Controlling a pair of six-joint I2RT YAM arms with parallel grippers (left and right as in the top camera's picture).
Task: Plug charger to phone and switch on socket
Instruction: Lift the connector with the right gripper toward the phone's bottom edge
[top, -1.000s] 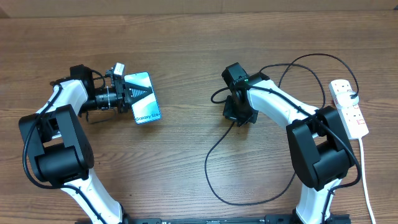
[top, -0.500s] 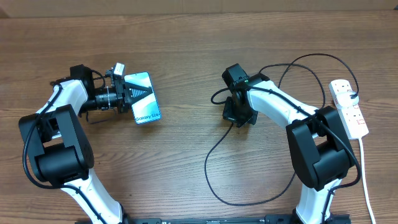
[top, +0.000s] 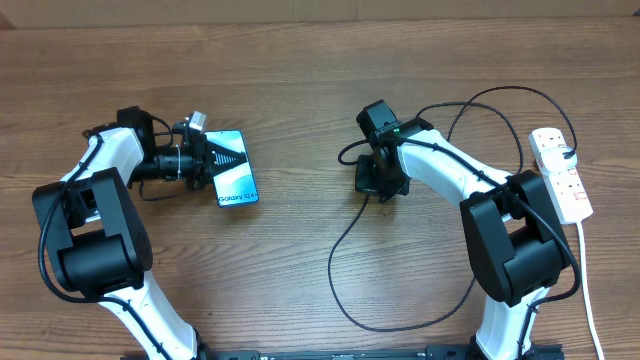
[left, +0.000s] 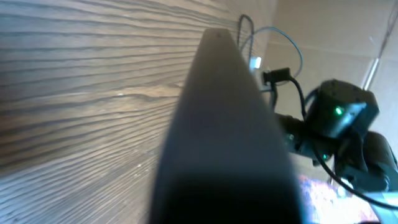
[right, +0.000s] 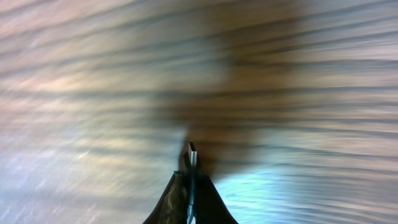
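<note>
The phone, with a light-blue screen and dark text at its near end, is held across its middle by my left gripper, which is shut on it. In the left wrist view the phone's dark edge fills the middle. My right gripper is at the table's centre, shut on the charger's plug tip, which sticks out beyond the closed fingers. The charger's thin black cable loops over the table to the white charger block in the socket, a white strip with outlets at the far right.
The socket's white cord runs down the right edge towards the front. The right arm shows in the left wrist view beyond the phone. The wooden table lies under everything.
My left gripper has turned the phone a little and shifted it slightly towards the front. My right gripper has moved slightly left with the plug.
</note>
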